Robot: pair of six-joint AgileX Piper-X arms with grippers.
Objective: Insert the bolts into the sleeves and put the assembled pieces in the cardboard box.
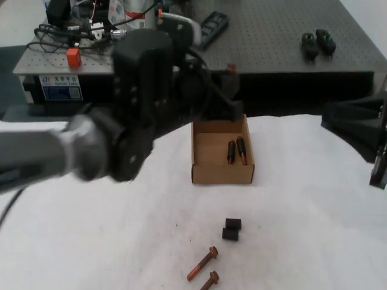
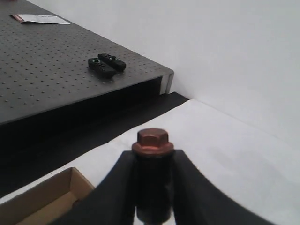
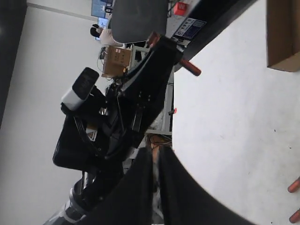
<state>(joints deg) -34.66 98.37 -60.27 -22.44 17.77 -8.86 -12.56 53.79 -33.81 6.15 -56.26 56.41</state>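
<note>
The bolt is dull-sheened coppery metal, the cardboard box matt brown paperboard, the bench cloth white and faintly wrinkled, the perforated table matt dark metal.

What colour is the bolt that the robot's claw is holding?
Coppery brown. The bolt shows best in the left wrist view.

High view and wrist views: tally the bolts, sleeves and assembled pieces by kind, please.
Loose bolts on the cloth: 2
Loose sleeves on the cloth: 2
Assembled pieces in the cardboard box: 2
Assembled piece in the left gripper: 1
Total: 7
</note>
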